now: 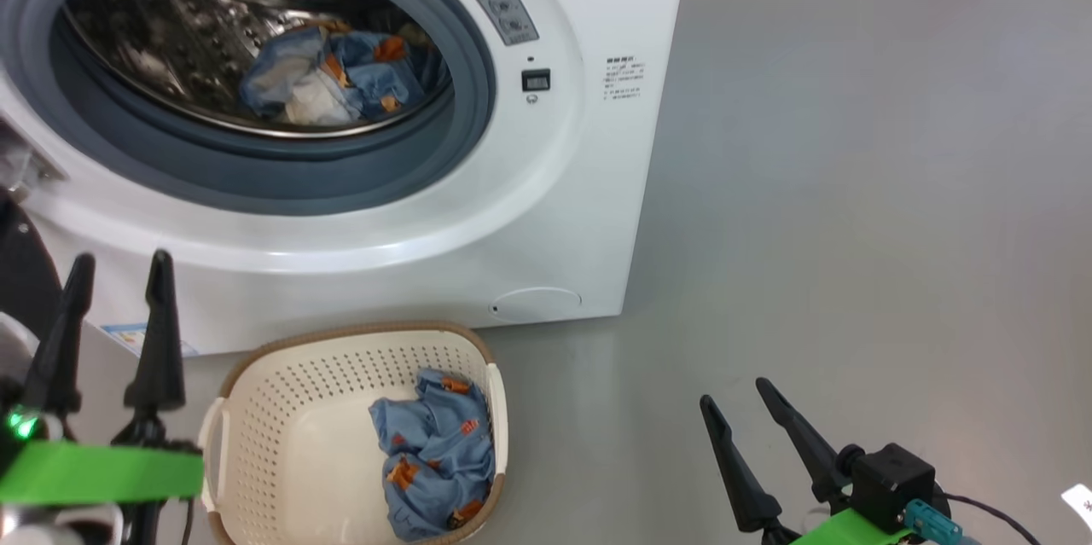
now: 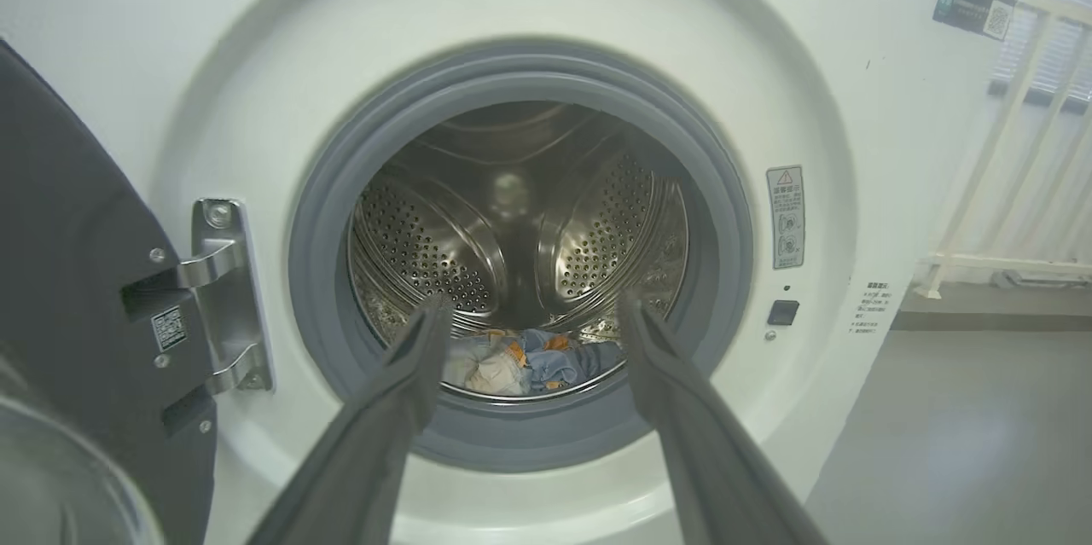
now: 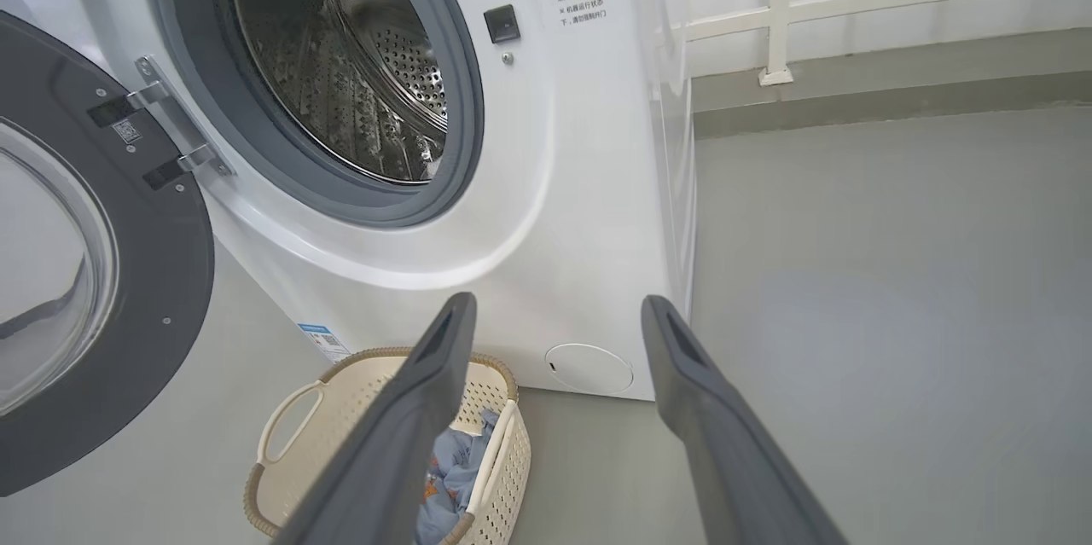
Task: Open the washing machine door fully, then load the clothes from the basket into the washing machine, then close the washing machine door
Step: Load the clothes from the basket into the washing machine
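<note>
Left gripper and right gripper both spread, basket on smooth grey floor, white railing beyond

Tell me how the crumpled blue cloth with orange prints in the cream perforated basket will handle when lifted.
Probably floppy: the blue printed cloth lies in soft folds, so it should drape and trail from a pinch. Likely light, being a thin heap at one side of the cream perforated plastic basket. A hanging end may catch the brown rim.
</note>
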Robot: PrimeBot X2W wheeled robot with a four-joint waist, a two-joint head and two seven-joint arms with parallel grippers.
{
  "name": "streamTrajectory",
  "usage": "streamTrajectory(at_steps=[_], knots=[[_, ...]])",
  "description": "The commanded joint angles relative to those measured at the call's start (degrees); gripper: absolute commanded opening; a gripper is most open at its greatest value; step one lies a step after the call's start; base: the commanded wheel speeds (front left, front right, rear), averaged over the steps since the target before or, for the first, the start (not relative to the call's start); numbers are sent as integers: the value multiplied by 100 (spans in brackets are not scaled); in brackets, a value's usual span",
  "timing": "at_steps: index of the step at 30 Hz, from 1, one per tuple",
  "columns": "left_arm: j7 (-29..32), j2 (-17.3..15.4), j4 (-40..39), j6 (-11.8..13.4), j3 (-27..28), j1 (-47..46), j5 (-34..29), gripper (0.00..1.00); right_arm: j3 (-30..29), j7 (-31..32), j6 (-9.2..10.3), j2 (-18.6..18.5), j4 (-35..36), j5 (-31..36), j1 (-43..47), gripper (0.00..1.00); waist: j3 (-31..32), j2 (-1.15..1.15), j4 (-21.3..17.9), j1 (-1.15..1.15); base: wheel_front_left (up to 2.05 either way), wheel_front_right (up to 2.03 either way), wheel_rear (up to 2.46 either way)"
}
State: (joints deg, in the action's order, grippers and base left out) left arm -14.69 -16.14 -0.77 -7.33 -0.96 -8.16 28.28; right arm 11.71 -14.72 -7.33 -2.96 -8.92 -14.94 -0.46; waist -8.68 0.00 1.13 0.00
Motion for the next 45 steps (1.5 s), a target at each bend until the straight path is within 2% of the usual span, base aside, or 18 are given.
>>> streamTrajectory(at_steps=[1,10,15,27,38,45], knots=[[-30,-126,-206,-15,321,53,-118,100,108,-28,-16,8,149,15,36,100,117,0,-10,0,0,0,0],[-30,167,-282,-15,884,957,-482,100,-26,-28,-16,8,311,71,142,100,334,0,-63,0,0,0,0],[-30,495,-327,-15,1208,1360,-675,100,-96,-28,-16,8,410,82,234,100,455,0,-92,0,0,0,0],[-30,896,-583,-15,1543,1955,-1127,100,-227,-28,-16,8,523,160,383,100,624,0,-160,0,0,0,0],[-30,750,-802,-15,1310,2138,-1260,100,-361,-28,-16,8,688,218,439,100,623,0,-202,0,0,0,0],[-30,519,-907,-15,1041,2226,-1233,100,-364,-28,-16,8,786,238,442,100,543,0,-219,0,0,0,0]])
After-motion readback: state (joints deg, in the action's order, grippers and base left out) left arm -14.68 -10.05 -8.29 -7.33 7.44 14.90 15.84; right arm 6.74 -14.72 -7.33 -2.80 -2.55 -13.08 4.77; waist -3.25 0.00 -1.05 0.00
